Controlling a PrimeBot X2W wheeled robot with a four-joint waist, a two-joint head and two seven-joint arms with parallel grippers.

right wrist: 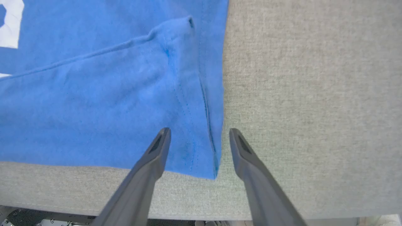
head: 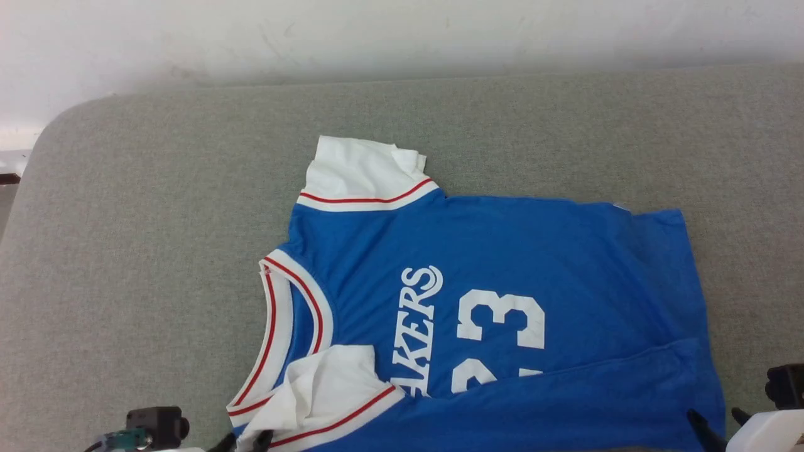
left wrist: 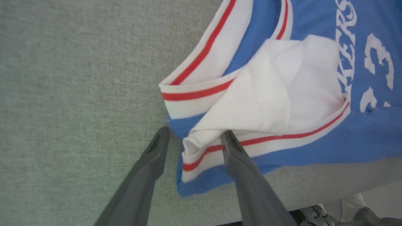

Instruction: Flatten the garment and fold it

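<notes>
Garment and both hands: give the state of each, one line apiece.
garment: front up on the grey surface, near side folded over the number, near sleeve folded inward.
left hand: open, fingers either side of the sleeve corner.
right hand: open, fingers either side of the hem corner.

Blue garment (head: 502,301) on grey cushion (head: 157,220), near edge folded over its front

The royal-blue short-sleeved jersey T-shirt (head: 534,251) has white sleeves near and far, white trim with a red stripe at neck and sleeve seams, and white lettering and a white 23. The flat woven fabric surface (head: 157,251) is mottled light grey. The left gripper (left wrist: 194,135) and right gripper (right wrist: 199,133) are dark grey.
</notes>
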